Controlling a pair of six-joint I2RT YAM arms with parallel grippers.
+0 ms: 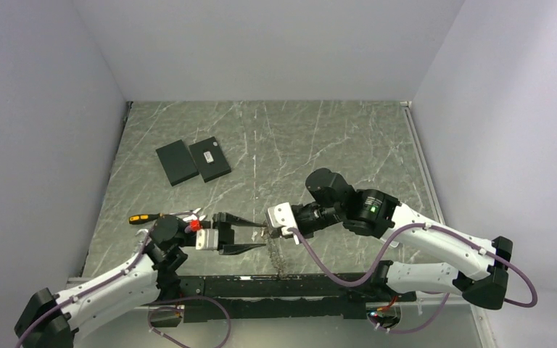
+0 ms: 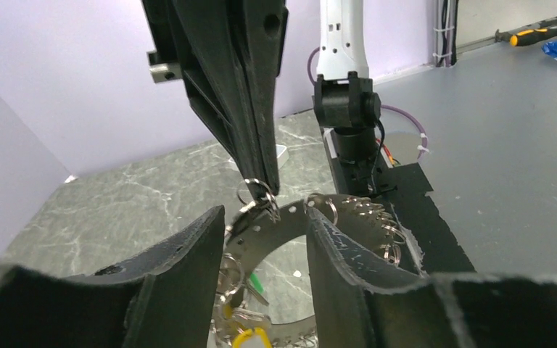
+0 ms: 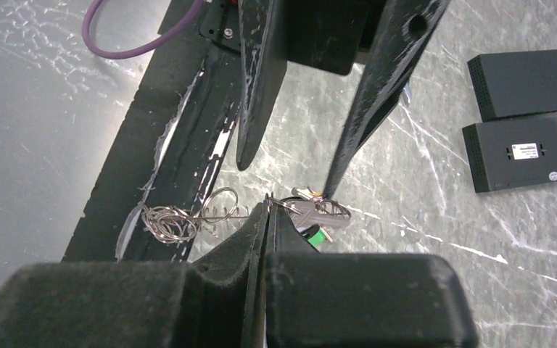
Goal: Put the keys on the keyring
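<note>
Where both arms met just inside the near edge of the grey marbled table (image 1: 319, 145), the top view had the left gripper (image 1: 260, 235) with jaws parted, holding nothing, tips facing the right gripper (image 1: 268, 230), which was closed. A grey chain of metal loops (image 1: 279, 257) hung below them. Two flat black rectangular plates (image 1: 192, 161) lay toward the far left corner, and a yellow-and-black-handled screwdriver (image 1: 145, 217) lay by the left edge.

Left wrist view: its own fingers (image 2: 181, 268) stood apart with nothing gripped. The right gripper was pinched tight on the small thin metal keyring (image 2: 249, 190), with the chain arcing behind.

Right wrist view: its own jaws were pressed together at the keyring. The tiny silver keys (image 3: 318, 209) and small green tag (image 3: 315, 233) sat just beside the tips, with the left gripper's spread fingers above.
</note>
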